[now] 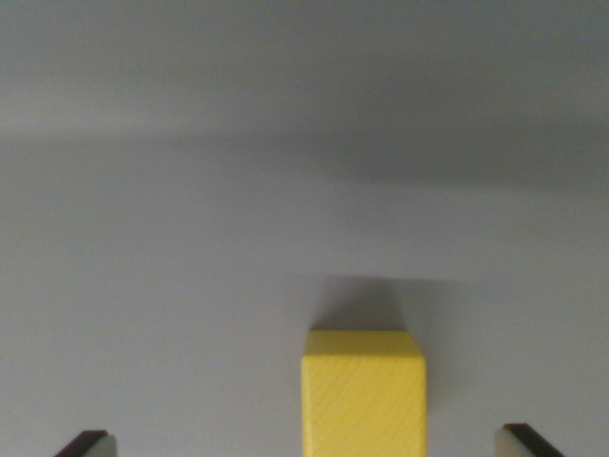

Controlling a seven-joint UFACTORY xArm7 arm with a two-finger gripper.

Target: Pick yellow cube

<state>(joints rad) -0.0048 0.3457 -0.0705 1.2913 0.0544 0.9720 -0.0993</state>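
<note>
A yellow cube (363,395) with a faint wood grain sits on a plain grey surface at the bottom of the wrist view, a little right of centre. Its lower part runs out of the frame. My gripper (304,446) is open, and only the two fingertips show, one at the bottom left (88,445) and one at the bottom right (525,443). The cube lies below the fingers, nearer the right one, with a clear gap on both sides. Neither finger touches it.
The grey surface (190,238) fills the whole view. A soft shadow band crosses it near the top, and the cube casts a small shadow behind itself.
</note>
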